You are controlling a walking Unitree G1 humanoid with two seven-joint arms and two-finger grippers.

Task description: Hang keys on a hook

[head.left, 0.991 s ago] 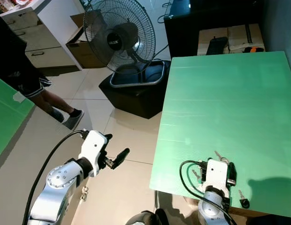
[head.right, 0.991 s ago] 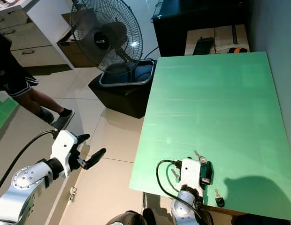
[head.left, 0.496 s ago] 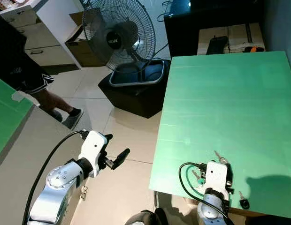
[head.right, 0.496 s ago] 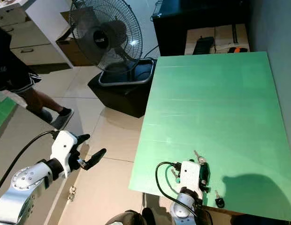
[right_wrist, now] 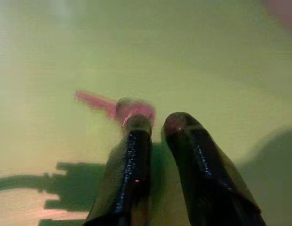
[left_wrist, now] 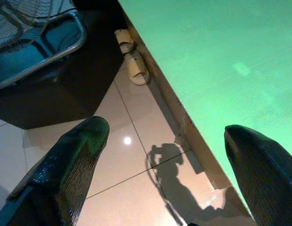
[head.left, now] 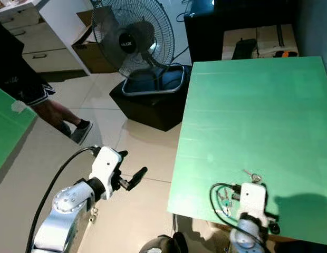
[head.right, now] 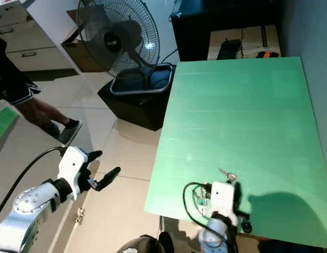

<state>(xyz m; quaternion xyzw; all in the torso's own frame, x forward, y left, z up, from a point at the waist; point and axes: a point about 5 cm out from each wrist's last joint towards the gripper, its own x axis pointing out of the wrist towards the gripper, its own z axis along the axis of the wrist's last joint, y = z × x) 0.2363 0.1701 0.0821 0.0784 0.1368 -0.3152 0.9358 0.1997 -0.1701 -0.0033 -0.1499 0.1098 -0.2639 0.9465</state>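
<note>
A silver key on a ring [head.left: 251, 175] lies near the front edge of the green table [head.left: 258, 105]. A black-headed key [head.left: 273, 228] lies at that edge beside my right wrist. My right gripper [right_wrist: 158, 123] is down at the table right in front of the silver key. Its fingers are close together with nothing between them. In the right wrist view one fingertip [right_wrist: 138, 121] touches the blurred pinkish key ring [right_wrist: 133, 108]. My left gripper [head.left: 131, 166] hangs open over the floor, left of the table.
A standing fan [head.left: 134, 39] on a black box [head.left: 147, 105] stands beyond the table's left side. A person's legs [head.left: 58, 113] are at the far left by white drawers [head.left: 45, 45]. Slippers [left_wrist: 129, 56] lie under the table's edge. A dark cabinet [head.left: 237, 21] stands behind.
My right wrist has edged slightly right beside the keys. The person at the left has shifted a little. My left arm has stayed put.
</note>
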